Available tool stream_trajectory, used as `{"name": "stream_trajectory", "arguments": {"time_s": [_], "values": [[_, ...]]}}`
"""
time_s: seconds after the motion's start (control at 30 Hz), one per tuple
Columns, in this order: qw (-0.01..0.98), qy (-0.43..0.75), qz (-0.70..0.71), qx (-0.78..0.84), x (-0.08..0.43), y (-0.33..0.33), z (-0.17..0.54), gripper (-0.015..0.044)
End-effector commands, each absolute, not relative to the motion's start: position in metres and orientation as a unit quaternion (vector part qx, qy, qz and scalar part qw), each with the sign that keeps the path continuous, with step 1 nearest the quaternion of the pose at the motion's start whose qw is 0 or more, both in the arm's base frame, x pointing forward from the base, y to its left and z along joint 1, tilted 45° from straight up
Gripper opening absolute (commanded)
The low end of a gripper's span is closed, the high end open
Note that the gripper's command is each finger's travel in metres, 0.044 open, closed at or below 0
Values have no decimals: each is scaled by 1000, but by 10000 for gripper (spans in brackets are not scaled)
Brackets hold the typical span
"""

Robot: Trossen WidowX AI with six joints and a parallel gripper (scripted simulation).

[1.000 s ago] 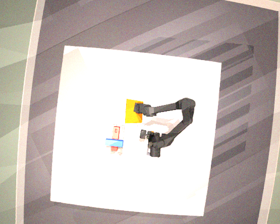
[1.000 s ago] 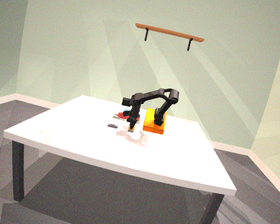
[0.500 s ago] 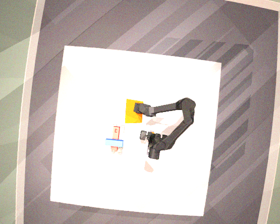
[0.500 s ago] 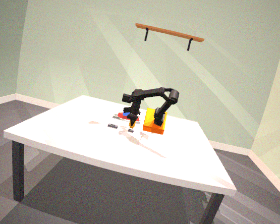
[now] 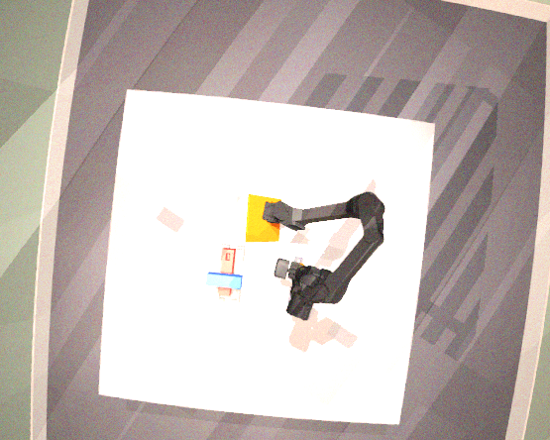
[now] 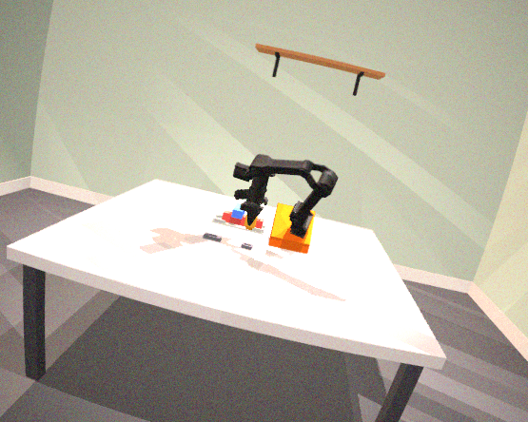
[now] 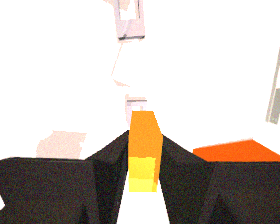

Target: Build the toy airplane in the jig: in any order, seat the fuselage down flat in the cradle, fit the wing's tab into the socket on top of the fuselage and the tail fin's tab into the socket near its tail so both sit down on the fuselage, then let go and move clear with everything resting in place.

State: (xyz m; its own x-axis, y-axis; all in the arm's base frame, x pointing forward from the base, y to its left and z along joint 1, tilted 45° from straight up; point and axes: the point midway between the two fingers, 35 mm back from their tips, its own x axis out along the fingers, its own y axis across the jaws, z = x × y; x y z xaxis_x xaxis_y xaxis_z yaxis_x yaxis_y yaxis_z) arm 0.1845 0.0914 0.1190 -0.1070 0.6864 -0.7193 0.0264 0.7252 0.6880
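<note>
The red fuselage (image 5: pixel 227 267) (image 6: pixel 226 217) lies in the pale cradle (image 6: pixel 218 220), left of the arm in the top view. The blue wing (image 5: pixel 224 280) (image 6: pixel 238 213) lies across its top; whether its tab is fully down is too small to tell. A small socket outline shows near the fuselage's other end. My gripper (image 6: pixel 251 222) (image 7: pixel 142 135) is shut on the orange-yellow tail fin (image 7: pixel 142 130), which stands upright between the fingertips. It is held above the table, away from the fuselage, and its lower end is hidden.
Two small grey holders (image 6: pixel 212 237) (image 6: pixel 246 246) stand on the white table (image 5: pixel 179 347); both also show ahead of the fin in the wrist view. The yellow-orange block (image 5: pixel 256 218) (image 6: pixel 282 223) (image 7: pixel 241 151) under the arm's base stands beside the cradle. A wall shelf (image 6: pixel 320 61) is far behind.
</note>
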Motion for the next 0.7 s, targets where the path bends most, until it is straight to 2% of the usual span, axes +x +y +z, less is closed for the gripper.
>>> {"name": "stream_trajectory", "arguments": {"time_s": [0.0, 0.67], "values": [[619, 694, 263, 258, 187, 81, 128, 0], [618, 693, 251, 275, 188, 46, 159, 0]]}}
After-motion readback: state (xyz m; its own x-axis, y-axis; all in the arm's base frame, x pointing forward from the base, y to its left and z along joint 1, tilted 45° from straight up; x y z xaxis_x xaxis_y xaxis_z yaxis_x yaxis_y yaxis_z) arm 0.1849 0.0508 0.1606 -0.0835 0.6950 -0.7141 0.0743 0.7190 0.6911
